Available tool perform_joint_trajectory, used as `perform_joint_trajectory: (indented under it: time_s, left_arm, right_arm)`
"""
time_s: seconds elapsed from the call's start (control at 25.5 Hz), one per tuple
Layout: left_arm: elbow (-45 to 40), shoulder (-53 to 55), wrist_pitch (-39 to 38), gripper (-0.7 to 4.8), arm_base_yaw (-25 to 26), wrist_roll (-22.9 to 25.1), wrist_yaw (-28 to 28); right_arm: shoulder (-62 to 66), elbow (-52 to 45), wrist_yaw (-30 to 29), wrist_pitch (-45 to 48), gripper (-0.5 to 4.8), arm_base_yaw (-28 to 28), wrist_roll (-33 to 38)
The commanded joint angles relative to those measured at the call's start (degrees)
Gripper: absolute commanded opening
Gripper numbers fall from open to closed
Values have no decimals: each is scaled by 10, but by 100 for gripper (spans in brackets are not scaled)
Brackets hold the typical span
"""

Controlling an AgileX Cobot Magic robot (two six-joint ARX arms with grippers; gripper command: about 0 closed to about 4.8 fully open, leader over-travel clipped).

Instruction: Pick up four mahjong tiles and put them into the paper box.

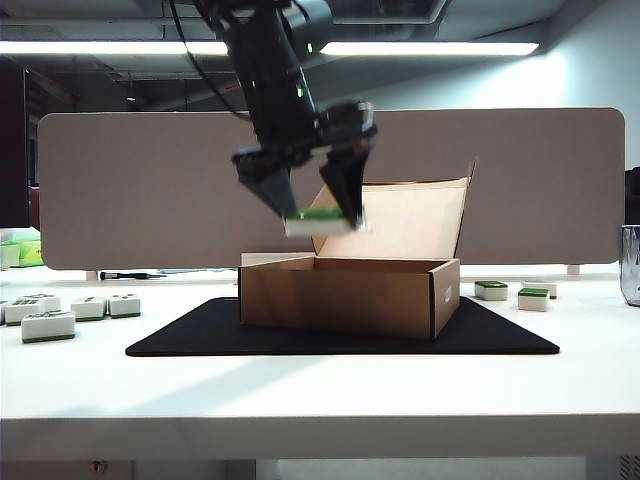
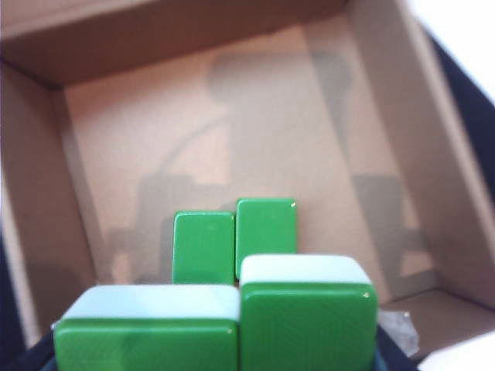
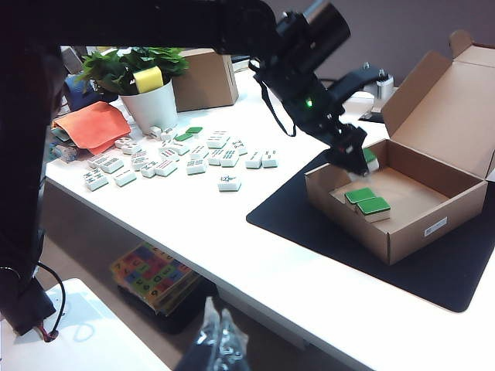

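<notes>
The brown paper box (image 1: 345,297) stands open on a black mat, its lid up at the back. My left gripper (image 1: 318,212) hangs above the box's opening, shut on two mahjong tiles side by side, green tops with white bodies (image 2: 147,340) (image 2: 308,325). Two more green-topped mahjong tiles (image 2: 203,247) (image 2: 266,228) lie next to each other on the box floor (image 2: 255,124), also seen in the right wrist view (image 3: 366,200). My right gripper (image 3: 220,340) is off the table's near edge, far from the box, its fingertips together with nothing between them.
Several white-faced tiles (image 1: 48,325) lie on the table left of the black mat (image 1: 200,338). Two green-topped tiles (image 1: 533,298) sit right of the box. A glass (image 1: 630,265) stands at the far right edge. A potted plant (image 3: 151,104) stands beyond the loose tiles.
</notes>
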Motion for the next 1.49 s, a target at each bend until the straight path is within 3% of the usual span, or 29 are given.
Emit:
perform_joint_trajectory:
  time_s: [0.04,0.74,0.82,1.06,1.18,1.49]
  left_arm:
    - [1,26,13,336,0,2,-2]
    - [1,77,34,348,0,2,0]
    - [1,77,34,378,0,2,0]
    - [1,77,40,383,0,3,0]
    - [1,80,40,446,0,2,0]
    - [1,81,44,446,0,2,0]
  right_arm:
    - [-7,1,-1,9,-1,0,-2]
    - [-7,1,-1,9,-1,0,-2]
    - [-7,1,-1,9,-1,0,-2]
    - [-7,1,-1,9,-1,0,-2]
    - [-7,1,-1,9,-1,0,-2]
    - [-7,1,-1,9,-1,0,-2]
